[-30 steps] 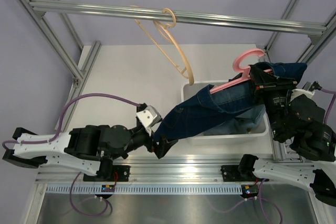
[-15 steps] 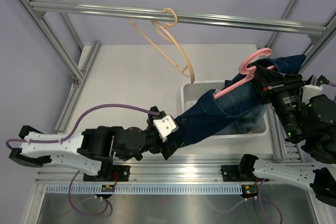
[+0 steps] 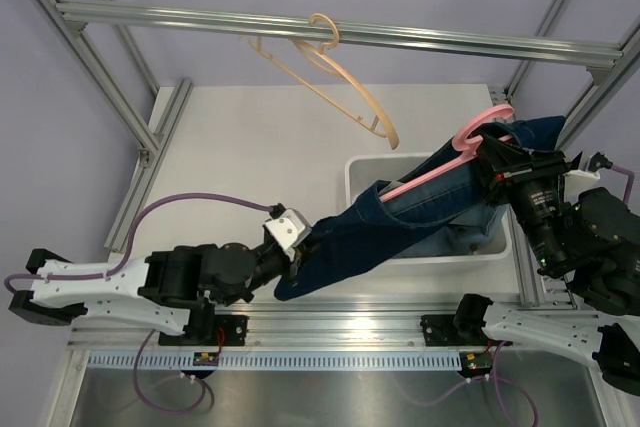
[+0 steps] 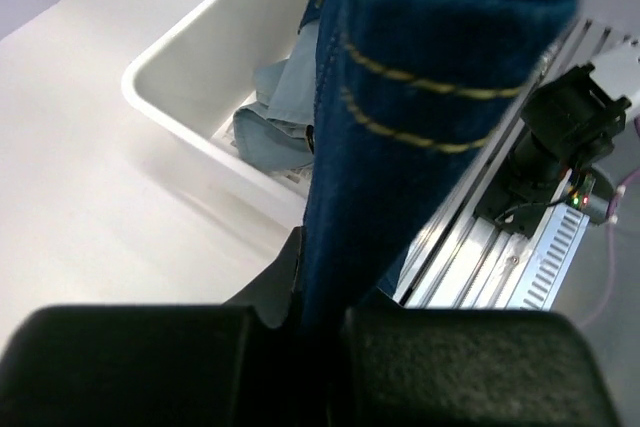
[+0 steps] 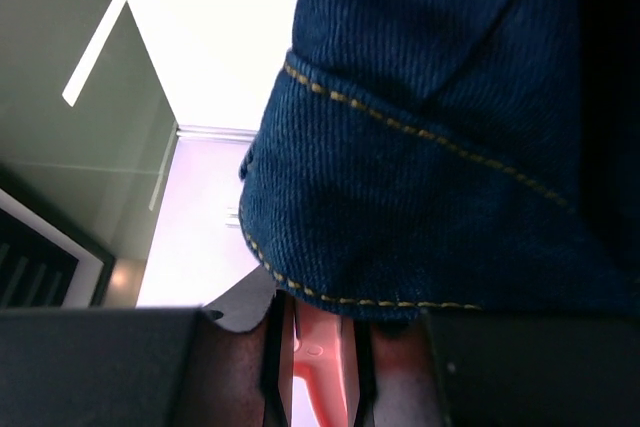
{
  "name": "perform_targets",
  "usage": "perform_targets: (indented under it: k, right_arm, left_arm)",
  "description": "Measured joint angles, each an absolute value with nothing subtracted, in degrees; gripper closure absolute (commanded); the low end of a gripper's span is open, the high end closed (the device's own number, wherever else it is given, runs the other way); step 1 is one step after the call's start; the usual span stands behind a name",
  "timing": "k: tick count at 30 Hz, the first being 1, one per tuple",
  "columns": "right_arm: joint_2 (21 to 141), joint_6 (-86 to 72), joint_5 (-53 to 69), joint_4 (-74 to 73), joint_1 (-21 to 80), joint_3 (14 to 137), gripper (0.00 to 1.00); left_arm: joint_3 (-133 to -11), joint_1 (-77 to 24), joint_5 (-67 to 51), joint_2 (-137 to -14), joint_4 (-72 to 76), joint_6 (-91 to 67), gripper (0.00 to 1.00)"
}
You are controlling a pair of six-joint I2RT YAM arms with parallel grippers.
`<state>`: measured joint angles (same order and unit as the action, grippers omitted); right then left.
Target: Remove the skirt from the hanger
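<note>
Skirt [image 3: 390, 222], seemingly soft, weighty denim, handles best by the stitched hem pinched inside the left gripper [image 4: 320, 319], while the right gripper [image 5: 318, 345] clamps the pink hanger [image 3: 425, 175].

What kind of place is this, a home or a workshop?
Probably a robot test bench in a lab: a bare metal frame stands over a white table, a left arm and a right arm are bolted at its near edge, and a spare hanger hangs from the frame's bar.
</note>
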<state>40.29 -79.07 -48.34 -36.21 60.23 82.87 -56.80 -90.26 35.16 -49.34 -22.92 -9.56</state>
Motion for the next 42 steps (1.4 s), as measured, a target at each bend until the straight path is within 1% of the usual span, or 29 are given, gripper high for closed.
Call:
perform_targets:
  k: [4, 7, 14, 22, 34, 37, 42]
  right_arm:
    - [36.14, -83.68, -49.56, -34.96, 60.55, 76.53, 1.00]
    - [34.68, -84.40, -49.82, -33.10, 60.99, 74.96, 1.00]
    - [37.21, -79.83, -50.72, -28.21, 61.23, 76.66, 1.00]
    - [37.80, -77.03, -53.95, -27.44, 61.73, 77.23, 1.00]
    - [37.71, -74.81, -54.19, -26.46, 62.57, 77.47, 1.00]
    - [38.74, -72.60, -54.19, -26.33, 62.57, 79.09, 1.00]
    - [40.49, -66.19, -54.54, -22.02, 62.59, 80.47, 1.00]
  left_arm:
    - [-51.96, -90.26, 36.88, -42.85, -21.56, -12.40, 1.00]
    - [-49.76, -90.26, 37.12, -38.92, -20.64, -14.04, 1.00]
    - [-44.86, -90.26, 37.21, -36.82, -15.88, -17.34, 1.00]
    - [-40.88, -90.26, 36.14, -34.46, -10.22, -18.02, 1.00]
    - [-35.55, -90.28, 34.63, -28.38, -6.48, -18.11, 1.00]
    - [-34.94, -90.28, 33.50, -28.88, -5.32, -18.04, 1.00]
    - [-33.26, -90.26, 31.77, -29.30, -1.17, -18.04, 1.00]
